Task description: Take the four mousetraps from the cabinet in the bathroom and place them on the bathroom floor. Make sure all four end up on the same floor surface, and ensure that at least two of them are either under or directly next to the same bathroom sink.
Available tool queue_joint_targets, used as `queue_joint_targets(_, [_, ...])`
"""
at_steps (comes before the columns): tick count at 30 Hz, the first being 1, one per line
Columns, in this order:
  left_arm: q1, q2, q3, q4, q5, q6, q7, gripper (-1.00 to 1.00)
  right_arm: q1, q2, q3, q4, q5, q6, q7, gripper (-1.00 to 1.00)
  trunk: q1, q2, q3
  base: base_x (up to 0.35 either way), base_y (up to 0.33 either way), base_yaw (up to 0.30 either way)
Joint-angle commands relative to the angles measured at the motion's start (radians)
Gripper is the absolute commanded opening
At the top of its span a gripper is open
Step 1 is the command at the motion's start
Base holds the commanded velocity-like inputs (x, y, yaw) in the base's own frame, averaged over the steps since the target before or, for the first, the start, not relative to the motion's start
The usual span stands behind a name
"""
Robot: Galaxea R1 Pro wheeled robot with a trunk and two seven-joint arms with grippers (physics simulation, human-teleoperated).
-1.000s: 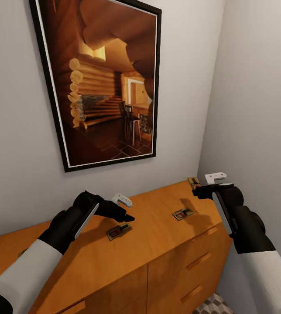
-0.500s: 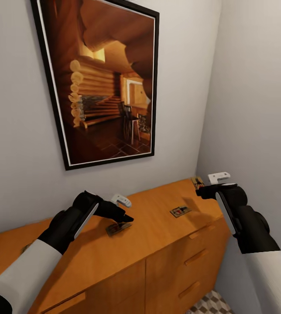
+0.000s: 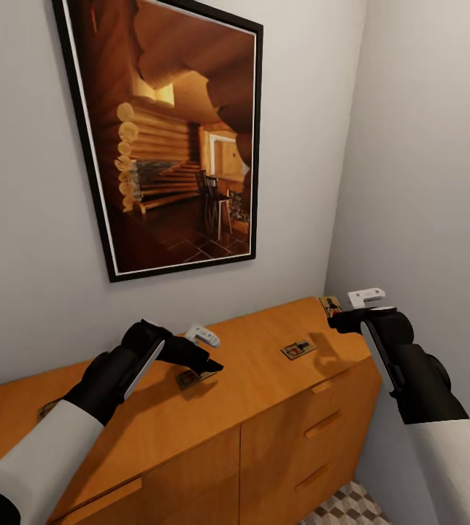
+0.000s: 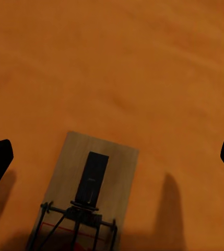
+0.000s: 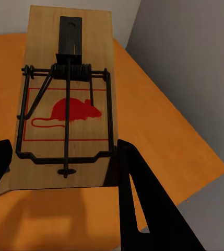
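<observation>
Orange wooden dresser (image 3: 264, 408) in a grey-walled corner, under a framed cabin picture (image 3: 169, 138); its top surface carries mousetraps. Left gripper (image 3: 204, 362), fingers spread wide, hovers over one mousetrap (image 4: 91, 193), partly hidden beneath it. A middle mousetrap (image 3: 298, 348) lies clear. Right gripper (image 3: 332, 313) holds up a mousetrap near the far corner, fingers either side. Patterned floor tiles (image 3: 348, 507) peek below.

Orange wooden dresser (image 3: 264, 379), drawer fronts below: three mousetraps are seen lying flat on its top, one near the middle (image 3: 297, 348), one under the left (image 3: 191, 378) gripper, one at the far left; a fourth is held up in the right gripper
</observation>
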Motion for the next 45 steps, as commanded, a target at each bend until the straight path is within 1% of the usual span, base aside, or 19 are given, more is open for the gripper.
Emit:
queue_joint_targets(1, [-0.001,0.001,-0.001,0.000,0.003,0.005,0.000,1.00,-0.001,-0.001,0.002,0.000,0.003,0.005,-0.001,-1.00,0.000,-0.001,-0.001,-0.003,-0.002,0.000])
queue_joint_targets(6, [-0.001,0.009,0.001,0.006,0.004,0.002,0.000,1.00,-0.001,-0.001,0.002,0.002,0.003,0.005,-0.001,-1.00,0.000,-0.001,-0.001,-0.001,-0.001,0.000])
queue_joint_targets(10, [-0.001,0.031,0.003,0.009,0.005,0.001,0.003,1.00,-0.001,-0.001,0.002,0.004,0.003,0.005,-0.001,-1.00,0.000,-0.001,-0.001,0.000,0.000,0.000])
queue_joint_targets(11, [-0.001,0.041,0.004,0.010,0.007,0.001,0.003,1.00,-0.001,-0.001,0.002,0.005,0.003,0.005,-0.001,-1.00,0.000,-0.001,-0.001,0.000,0.000,0.000])
queue_joint_targets(16, [-0.001,0.057,0.004,0.023,0.012,0.000,0.005,1.00,-0.001,-0.001,0.002,0.006,0.003,0.005,-0.001,-1.00,0.000,-0.001,-0.001,0.000,0.000,0.000])
queue_joint_targets(21, [-0.001,0.059,0.004,0.036,0.012,0.001,0.002,1.00,-0.001,-0.001,0.002,0.006,0.003,0.005,0.000,-1.00,0.000,-0.001,-0.001,0.000,0.000,0.000])
queue_joint_targets(29, [-0.001,0.055,0.006,0.031,0.011,0.001,0.002,1.00,-0.001,-0.001,0.002,0.006,0.003,0.005,-0.001,-1.00,0.000,-0.001,-0.001,-0.009,0.000,0.000])
queue_joint_targets(38, [-0.001,0.053,0.006,0.024,0.009,0.002,0.003,1.00,-0.001,-0.001,0.002,0.007,0.003,0.005,-0.001,-1.00,0.000,-0.001,-0.001,-0.189,0.000,0.000])
queue_joint_targets(45, [-0.001,0.054,0.006,0.020,0.008,0.000,0.004,1.00,-0.001,-0.001,0.002,0.009,0.003,0.005,-0.001,-1.00,0.000,-0.001,-0.001,-0.053,0.000,0.000])
